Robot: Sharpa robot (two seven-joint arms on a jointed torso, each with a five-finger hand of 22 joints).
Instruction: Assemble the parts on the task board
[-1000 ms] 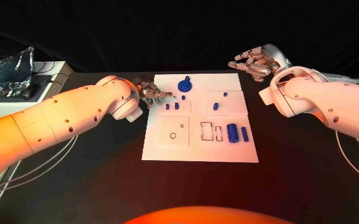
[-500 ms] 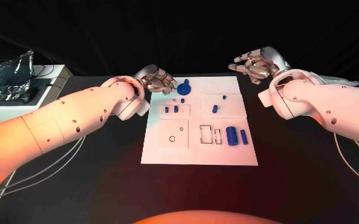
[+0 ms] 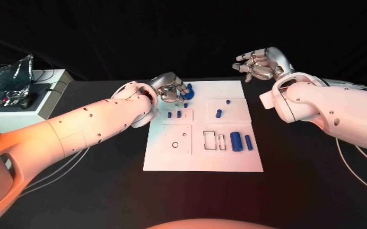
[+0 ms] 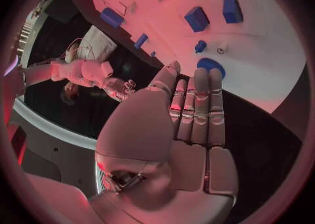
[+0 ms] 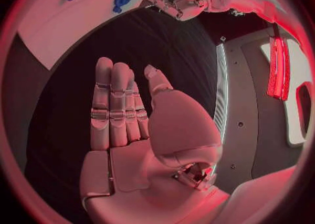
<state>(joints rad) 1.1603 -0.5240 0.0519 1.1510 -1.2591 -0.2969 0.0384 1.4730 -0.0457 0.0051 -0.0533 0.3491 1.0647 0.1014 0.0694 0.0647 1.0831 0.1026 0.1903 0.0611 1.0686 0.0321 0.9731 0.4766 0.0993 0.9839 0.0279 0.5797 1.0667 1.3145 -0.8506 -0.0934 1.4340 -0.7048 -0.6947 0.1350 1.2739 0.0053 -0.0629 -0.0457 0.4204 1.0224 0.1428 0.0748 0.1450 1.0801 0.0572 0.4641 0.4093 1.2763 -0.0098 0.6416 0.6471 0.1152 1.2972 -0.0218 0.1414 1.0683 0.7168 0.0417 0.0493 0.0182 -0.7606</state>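
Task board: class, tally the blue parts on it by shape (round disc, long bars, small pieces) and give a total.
Round disc: 1
Long bars: 2
Small pieces: 5
Total: 8 blue parts on the task board

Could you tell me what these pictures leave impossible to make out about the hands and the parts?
- Head view: the silver left hand covers some of the round blue disc part; contact cannot be told.
- Left wrist view: its fingers overlap that disc.
- Head view: holes in the white task board are too small to read.
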